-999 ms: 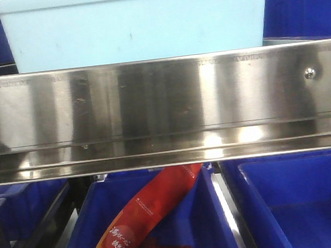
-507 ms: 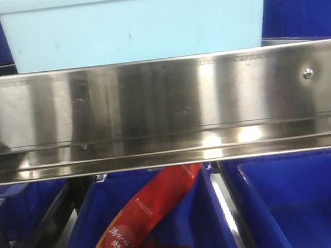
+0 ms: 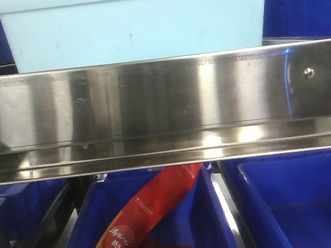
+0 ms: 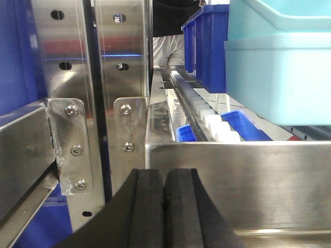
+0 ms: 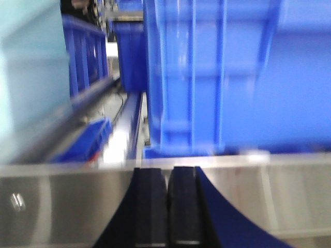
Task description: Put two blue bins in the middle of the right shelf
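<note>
The right gripper has its pads pressed together on nothing, low before a steel shelf rail; the left gripper is likewise closed and empty. A blue bin stands on the shelf just behind the rail in front of the right gripper, blurred in that view; other blue bins sit on the level below, one holding a red packet. With jaws pinched closed, neither arm could take a bin wall, and an advance at this height risks striking the rail. The pale bin beside could be nudged.
</note>
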Robot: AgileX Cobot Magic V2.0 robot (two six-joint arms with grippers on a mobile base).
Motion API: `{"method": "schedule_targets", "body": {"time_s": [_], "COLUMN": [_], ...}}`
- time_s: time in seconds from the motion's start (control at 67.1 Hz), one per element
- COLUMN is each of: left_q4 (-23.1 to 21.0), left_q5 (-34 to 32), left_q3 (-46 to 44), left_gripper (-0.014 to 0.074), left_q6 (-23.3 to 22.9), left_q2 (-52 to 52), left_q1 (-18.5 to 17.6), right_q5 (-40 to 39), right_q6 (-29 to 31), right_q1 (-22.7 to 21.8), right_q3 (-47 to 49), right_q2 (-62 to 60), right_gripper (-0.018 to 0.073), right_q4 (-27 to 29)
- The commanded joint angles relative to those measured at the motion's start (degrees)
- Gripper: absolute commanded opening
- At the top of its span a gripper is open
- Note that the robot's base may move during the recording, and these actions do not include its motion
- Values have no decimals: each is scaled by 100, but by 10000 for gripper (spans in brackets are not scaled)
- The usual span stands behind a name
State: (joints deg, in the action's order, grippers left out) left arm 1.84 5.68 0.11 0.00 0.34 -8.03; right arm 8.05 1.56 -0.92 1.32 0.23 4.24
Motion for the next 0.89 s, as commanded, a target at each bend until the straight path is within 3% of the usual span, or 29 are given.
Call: {"method": "schedule_targets", "body": {"time_s": [0.0, 0.879], "left_q4": [-44, -44], "left_q5": [-111, -111], "left_q3": [-11, -11], "left_gripper": [-111, -111], "left_q6": [0, 0], "left_q2": [-34, -34], "left_q1": [11, 11], "right_q5": [-457, -260], "right_q6": [30, 18], "right_q1": [-18, -18], "right_q3": [-132, -132], "right_q2": [-23, -23], "right_gripper": [-162, -162], "right_q4": [25, 36]}}
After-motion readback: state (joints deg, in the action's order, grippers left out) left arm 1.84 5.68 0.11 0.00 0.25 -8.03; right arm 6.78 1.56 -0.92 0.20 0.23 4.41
